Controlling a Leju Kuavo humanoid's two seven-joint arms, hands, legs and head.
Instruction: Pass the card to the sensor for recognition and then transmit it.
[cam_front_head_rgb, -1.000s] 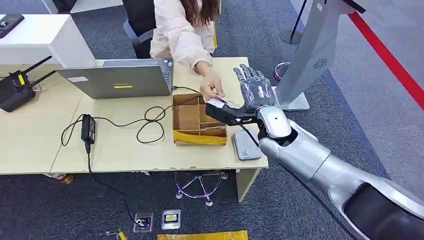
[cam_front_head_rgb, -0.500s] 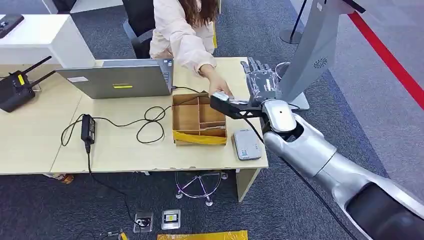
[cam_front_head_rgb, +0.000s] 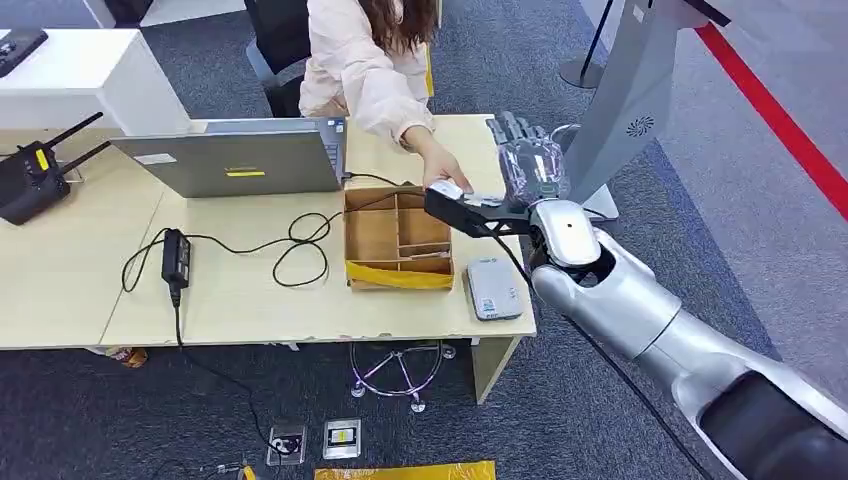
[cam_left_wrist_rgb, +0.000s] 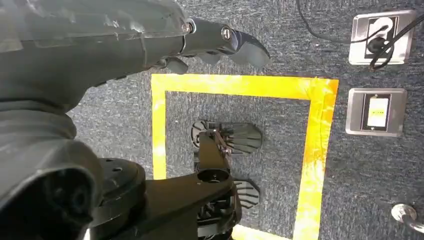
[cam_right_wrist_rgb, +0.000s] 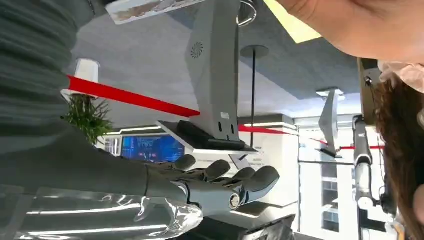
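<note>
My right hand is raised over the table's right end, fingers straight and spread, wrist camera sticking out left. A white card is just left of my palm. A person's hand reaches from behind the table and has its fingers on that card. In the right wrist view the card shows at the top edge and the person's hand is beside it. The grey sensor lies flat on the table nearer me, below the arm. My left hand hangs over the floor and holds nothing.
A cardboard tray with compartments sits left of the sensor. A laptop, a black cable with adapter and a radio unit occupy the light wooden table. A grey stand rises at the right.
My right hand has moved only a little, staying over the table's right end. The person's hand has stayed on the card throughout.
</note>
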